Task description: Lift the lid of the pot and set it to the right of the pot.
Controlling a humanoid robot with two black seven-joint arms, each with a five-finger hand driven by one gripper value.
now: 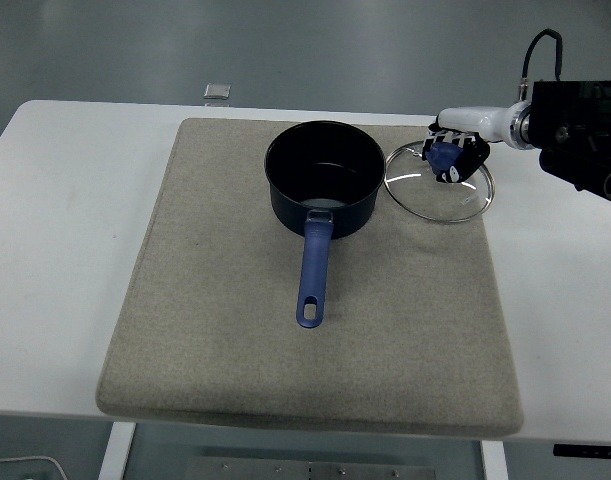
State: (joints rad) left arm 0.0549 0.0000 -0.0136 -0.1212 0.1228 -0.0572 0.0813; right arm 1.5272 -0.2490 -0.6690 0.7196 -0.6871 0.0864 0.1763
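- Head view: a round, dark blue pot [324, 190] stands uncovered in the upper centre of the frame, its glossy inside catching a pale reflection.
- The pot's long blue handle [313, 272] runs straight down toward the bottom of the frame and ends in an oval hanging slot.
- A rectangular mat [235, 330] of coarse grey-beige fabric, with rounded corners, lies under the pot and covers most of the smooth white table [55, 250].
- The lid [440, 195], a clear glass disc with a thin metal rim, sits just right of the pot, its left edge next to the pot's wall; whether it rests flat on the mat cannot be told.
- The right hand [453, 155], reaching in from the right edge on a white wrist and a boxy black forearm, has its fingers curled around the lid's blue knob.
- A small, flat grey square [217, 91] lies on the floor beyond the table's far edge, in the upper left.
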